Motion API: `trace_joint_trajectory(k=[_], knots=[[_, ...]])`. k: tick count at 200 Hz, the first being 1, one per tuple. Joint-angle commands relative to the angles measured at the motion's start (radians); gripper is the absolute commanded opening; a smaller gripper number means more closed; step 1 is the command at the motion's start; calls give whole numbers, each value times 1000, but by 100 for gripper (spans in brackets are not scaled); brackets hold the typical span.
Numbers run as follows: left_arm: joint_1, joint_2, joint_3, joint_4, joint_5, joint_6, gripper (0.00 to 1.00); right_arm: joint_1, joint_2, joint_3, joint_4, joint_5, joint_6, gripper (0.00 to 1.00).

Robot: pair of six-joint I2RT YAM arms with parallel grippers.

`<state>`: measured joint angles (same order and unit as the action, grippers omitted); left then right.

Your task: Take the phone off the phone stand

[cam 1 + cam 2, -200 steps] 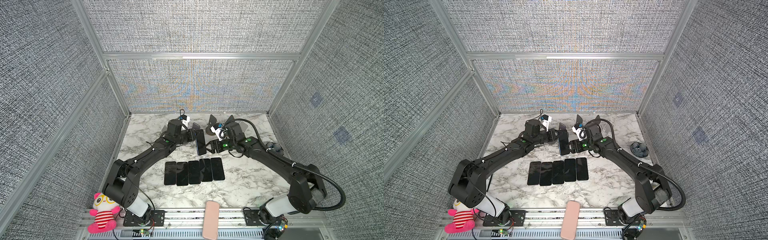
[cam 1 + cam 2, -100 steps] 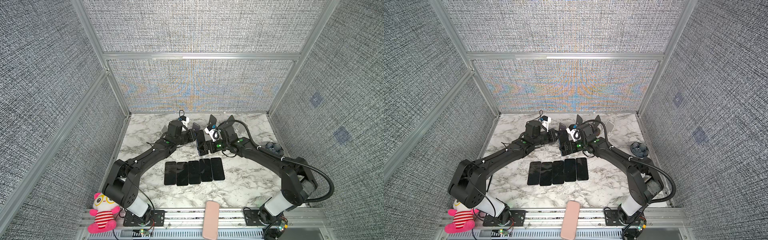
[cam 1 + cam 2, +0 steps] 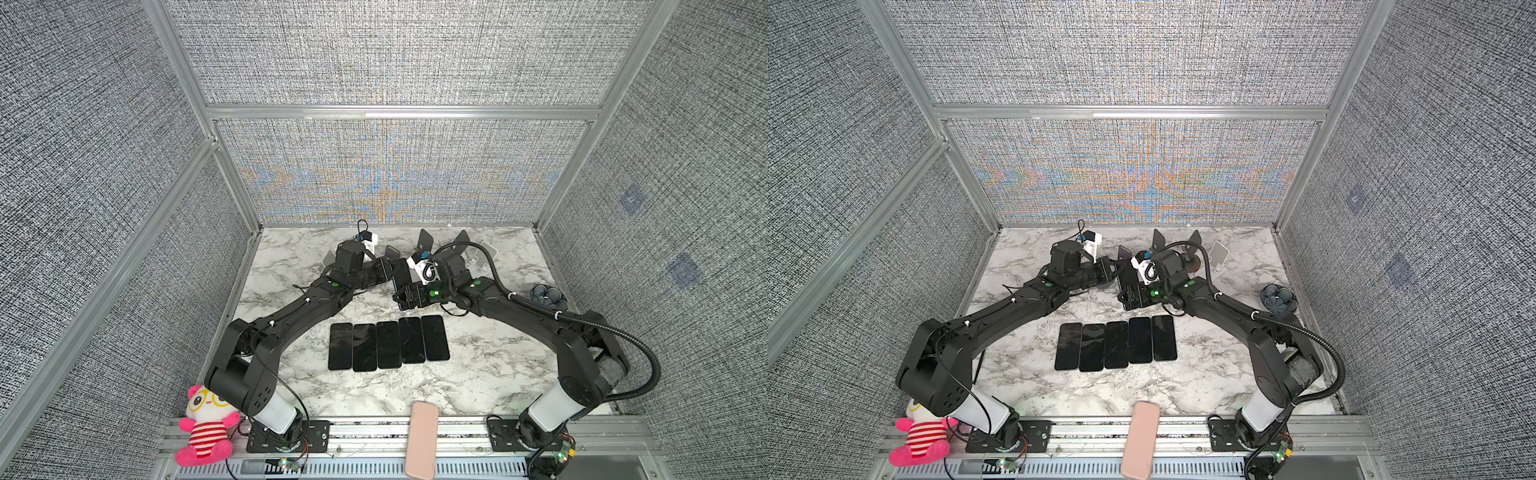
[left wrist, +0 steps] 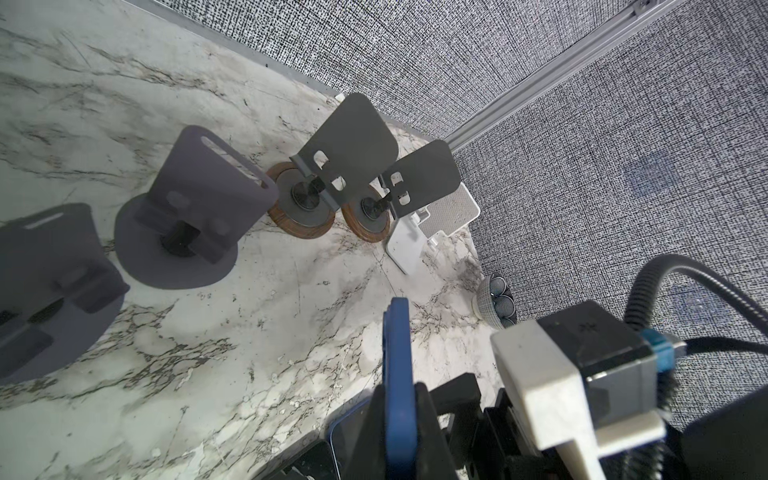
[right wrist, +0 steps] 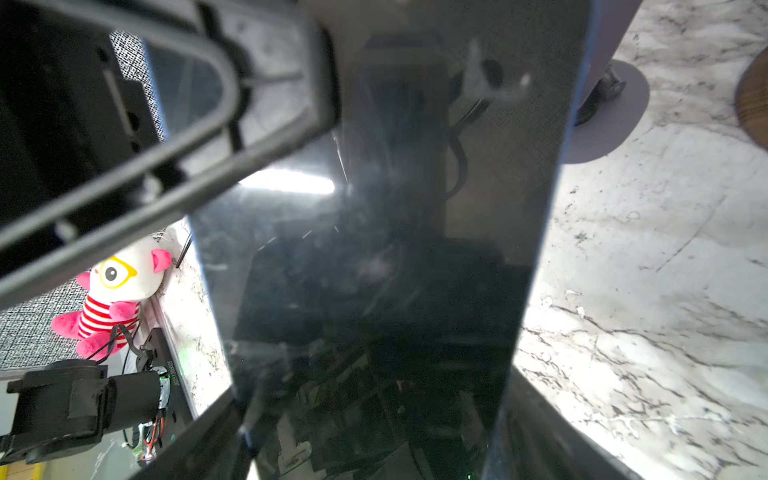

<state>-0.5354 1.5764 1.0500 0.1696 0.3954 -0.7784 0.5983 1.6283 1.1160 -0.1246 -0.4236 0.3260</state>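
The phone (image 4: 397,332), a thin, stiff slab with glossy, probably slippery glass and a blue case, hangs clear of the stands (image 4: 195,183) above the marble-patterned desk (image 4: 249,353). Your left gripper (image 4: 400,415) is clamped across its thickness. The right gripper (image 5: 370,399) straddles its long edges, though you cannot tell whether it grips. Take the cased edges, not the glass.

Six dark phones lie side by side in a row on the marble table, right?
Not quite: the row of phones holds five, not six, as both top views show. They do lie side by side on the marble table.
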Motion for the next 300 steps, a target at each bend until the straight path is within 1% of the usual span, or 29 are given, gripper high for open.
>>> trace_joint_trajectory(k=[1,26,39,45,55,60,66,79,89,101,106,112,127,148,165,178,190,201,221,234,258,275,300], knots=[[0,-1,-2,56,11,-7,0,3,-9,-10,45,35,20,71],[0,-8,-8,53,5,-2,0,3,-20,-10,46,45,21,64],[0,-13,-14,54,3,1,0,3,-23,-5,40,48,22,62],[0,-13,-16,53,1,2,6,3,-24,-4,35,50,21,61],[0,-17,-18,52,0,5,18,3,-28,5,19,52,22,59],[0,-19,-20,53,0,7,27,3,-28,9,8,54,21,59],[0,-23,-22,54,2,12,36,3,-30,13,-3,54,18,58],[0,-33,-27,48,-1,25,53,3,-49,5,-14,48,7,56],[0,-48,-27,25,-10,44,63,3,-70,-4,-34,53,-2,54],[-1,-69,-26,-17,-34,75,71,3,-96,-15,-81,79,-21,50],[-1,-78,-27,-36,-46,90,73,3,-106,-17,-107,93,-32,47],[0,-92,-25,-61,-63,110,76,1,-119,-23,-142,115,-44,44],[0,-125,-24,-127,-113,151,81,-5,-153,-39,-236,178,-60,42],[3,-178,-46,-181,-185,203,85,-19,-214,-85,-344,258,-64,41],[9,-215,-61,-222,-227,230,85,-39,-255,-114,-426,306,-46,39],[13,-239,-72,-257,-241,241,85,-57,-280,-170,-474,334,-32,33],[14,-259,-81,-307,-283,223,85,-72,-291,-196,-504,348,-22,26],[17,-279,-98,-348,-309,202,85,-83,-296,-218,-520,352,-15,24],[35,-322,-155,-358,-295,185,85,-95,-283,-246,-536,361,-12,17],[53,-360,-194,-372,-290,183,84,-97,-273,-259,-539,377,-14,15],[114,-417,-266,-383,-280,167,83,-102,-243,-282,-519,398,-25,10],[154,-431,-316,-359,-236,138,81,-104,-220,-291,-497,401,-24,10],[163,-411,-358,-329,-219,119,80,-111,-192,-301,-473,408,-11,10]])
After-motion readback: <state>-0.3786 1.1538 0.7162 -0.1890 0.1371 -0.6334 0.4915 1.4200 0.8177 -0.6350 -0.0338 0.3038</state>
